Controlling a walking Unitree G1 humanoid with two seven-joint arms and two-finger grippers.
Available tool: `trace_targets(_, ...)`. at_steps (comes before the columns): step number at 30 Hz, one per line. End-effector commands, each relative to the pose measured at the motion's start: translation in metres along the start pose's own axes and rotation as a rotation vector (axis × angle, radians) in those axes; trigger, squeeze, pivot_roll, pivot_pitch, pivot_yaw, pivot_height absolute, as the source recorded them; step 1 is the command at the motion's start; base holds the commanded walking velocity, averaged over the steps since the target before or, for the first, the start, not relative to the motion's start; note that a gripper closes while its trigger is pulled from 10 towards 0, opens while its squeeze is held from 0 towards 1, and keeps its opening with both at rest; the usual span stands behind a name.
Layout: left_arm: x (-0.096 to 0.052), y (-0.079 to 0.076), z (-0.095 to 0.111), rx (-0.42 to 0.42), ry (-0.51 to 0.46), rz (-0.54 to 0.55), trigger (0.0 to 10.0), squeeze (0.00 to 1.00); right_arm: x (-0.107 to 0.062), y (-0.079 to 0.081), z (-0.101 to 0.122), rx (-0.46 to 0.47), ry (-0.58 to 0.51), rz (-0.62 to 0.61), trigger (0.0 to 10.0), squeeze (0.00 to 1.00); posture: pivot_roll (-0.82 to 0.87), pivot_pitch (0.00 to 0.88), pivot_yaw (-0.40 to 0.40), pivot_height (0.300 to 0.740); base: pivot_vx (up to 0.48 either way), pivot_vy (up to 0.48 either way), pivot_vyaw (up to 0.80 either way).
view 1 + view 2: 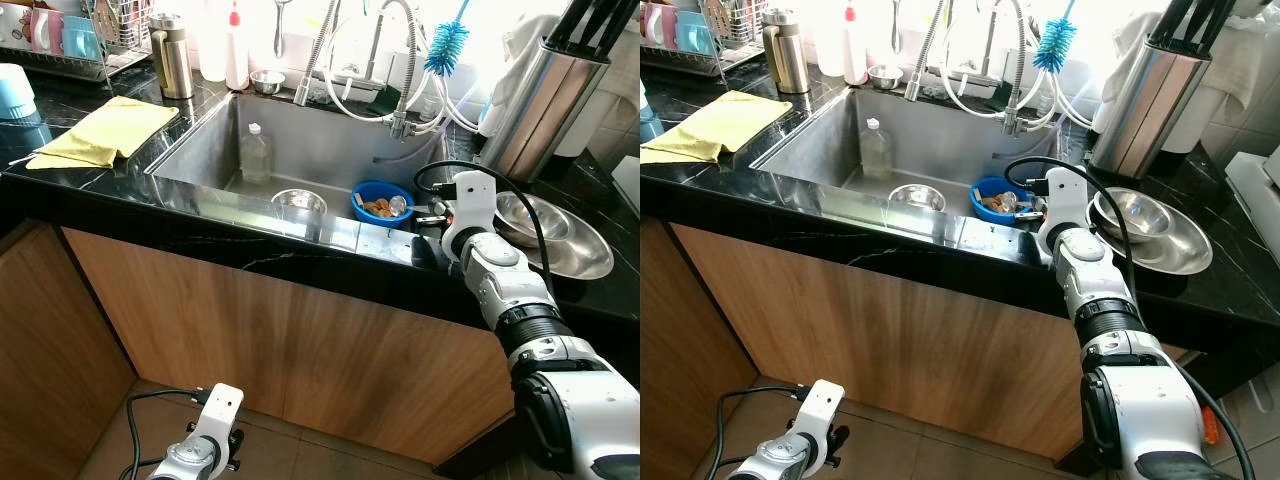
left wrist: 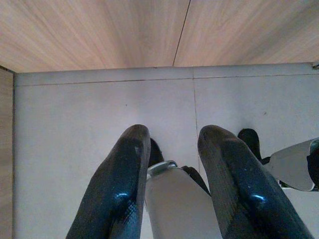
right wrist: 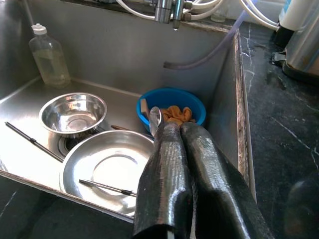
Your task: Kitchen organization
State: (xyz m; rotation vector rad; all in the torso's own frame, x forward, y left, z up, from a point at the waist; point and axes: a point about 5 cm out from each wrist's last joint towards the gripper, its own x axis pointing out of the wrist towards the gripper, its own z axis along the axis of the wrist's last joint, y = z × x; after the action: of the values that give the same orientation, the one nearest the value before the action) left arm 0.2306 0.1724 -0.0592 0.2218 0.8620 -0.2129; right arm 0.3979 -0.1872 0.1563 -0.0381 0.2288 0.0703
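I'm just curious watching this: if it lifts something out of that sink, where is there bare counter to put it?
The black counter has bare room beside the yellow cloth, toward the sink. Right of the sink is crowded: nested steel bowls and the knife holder. The sink floor is packed around the blue bowl, where the right end effector reaches.

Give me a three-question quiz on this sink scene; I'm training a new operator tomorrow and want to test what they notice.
1. True or false: the right pincer is shut over the steel sink basin.
2. Which item holds orange food scraps? A) the small round steel bowl B) the round blue plastic bowl C) the wide shallow steel plate
3. Fill in: the clear plastic bottle stands against the sink's ____ wall.

Key: 1 true; 2 B; 3 back. The left pincer hangs open near the floor.
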Motion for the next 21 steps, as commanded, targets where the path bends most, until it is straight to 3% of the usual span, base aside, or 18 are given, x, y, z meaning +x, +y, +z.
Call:
trace_targets(1, 0.000, -0.002, -0.001, -0.003, 0.001, -0.004, 10.0, 0.00, 0.000, -0.008, 0.011, 0.013, -0.031, -0.027, 10.0, 0.73, 0.24, 0.032, -0.143, 0.711, 0.000, 0.000, 0.00)
trace_targets(3, 0.000, -0.002, -0.001, -0.002, 0.002, -0.004, 10.0, 0.00, 0.000, -0.008, 0.008, 0.019, -0.022, -0.036, 10.0, 0.98, 0.25, 0.031, -0.145, 0.711, 0.000, 0.000, 0.00)
trace_targets(11, 0.000, -0.001, -0.002, -0.004, 0.003, -0.001, 10.0, 0.00, 0.001, -0.007, 0.006, 0.017, -0.032, -0.056, 10.0, 1.00, 0.26, 0.033, -0.144, 0.711, 0.000, 0.000, 0.00)
trace_targets(12, 0.000, -0.001, -0.003, -0.004, 0.003, -0.001, 10.0, 0.00, 0.001, -0.008, 0.010, -0.011, -0.060, -0.071, 10.0, 0.70, 0.26, 0.033, -0.144, 0.711, 0.000, 0.000, 0.00)
trace_targets(13, 0.000, -0.001, -0.003, -0.003, 0.004, -0.001, 10.0, 0.00, 0.001, -0.008, 0.014, -0.025, -0.081, -0.078, 10.0, 0.70, 0.26, 0.033, -0.144, 0.711, 0.000, 0.000, 0.00)
trace_targets(14, 0.000, -0.001, -0.003, -0.003, 0.004, -0.001, 10.0, 0.00, 0.001, -0.008, 0.014, -0.027, -0.084, -0.079, 10.0, 0.24, 0.26, 0.033, -0.144, 0.711, 0.000, 0.000, 0.00)
trace_targets(15, 0.000, -0.001, -0.003, -0.003, 0.004, 0.000, 10.0, 0.00, 0.001, -0.009, 0.019, -0.029, -0.110, -0.088, 10.0, 0.00, 0.26, 0.033, -0.144, 0.711, 0.000, 0.000, 0.00)
trace_targets(19, 0.000, -0.002, -0.003, -0.003, 0.004, 0.000, 10.0, 0.00, -0.002, -0.013, 0.036, -0.021, -0.206, -0.126, 10.0, 0.00, 0.26, 0.032, -0.144, 0.711, 0.000, 0.000, 0.00)
trace_targets(21, 0.000, -0.002, -0.003, -0.002, 0.005, 0.000, 10.0, 0.00, -0.009, -0.025, 0.047, 0.018, -0.286, -0.197, 10.0, 0.00, 0.25, 0.027, -0.145, 0.711, 0.000, 0.000, 0.00)
